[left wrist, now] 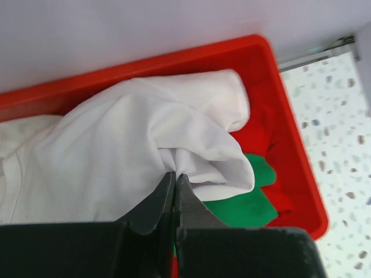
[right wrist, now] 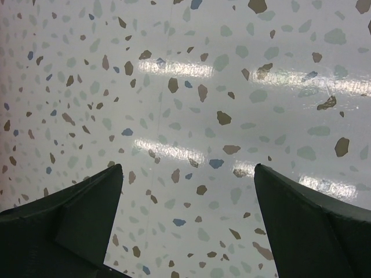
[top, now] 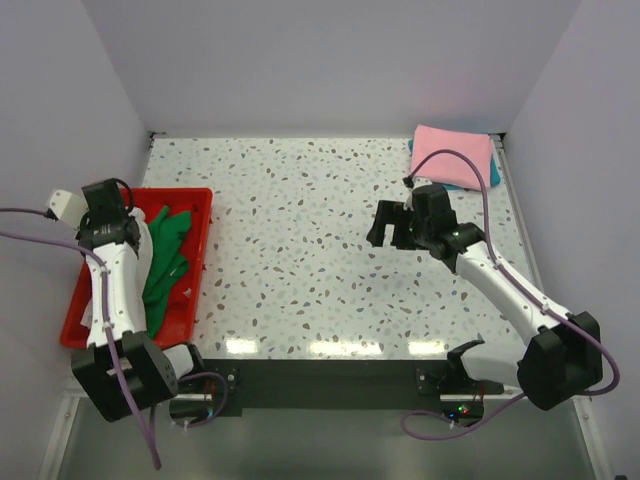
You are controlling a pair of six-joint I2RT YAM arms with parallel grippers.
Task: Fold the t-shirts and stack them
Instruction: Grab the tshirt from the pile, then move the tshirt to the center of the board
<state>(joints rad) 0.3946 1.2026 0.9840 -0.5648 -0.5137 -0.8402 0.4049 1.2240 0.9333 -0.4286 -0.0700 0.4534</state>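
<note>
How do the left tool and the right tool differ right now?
The left tool is shut, pinching a fold of the white t-shirt; the right tool stands wide open and holds nothing. The left tool is over the red tray; the right tool hangs above bare speckled table. Both are dark two-finger tools.

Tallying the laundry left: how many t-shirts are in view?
4: white t-shirt and green t-shirt in the red tray; pink t-shirt on teal t-shirt, far right. More may hide underneath.
</note>
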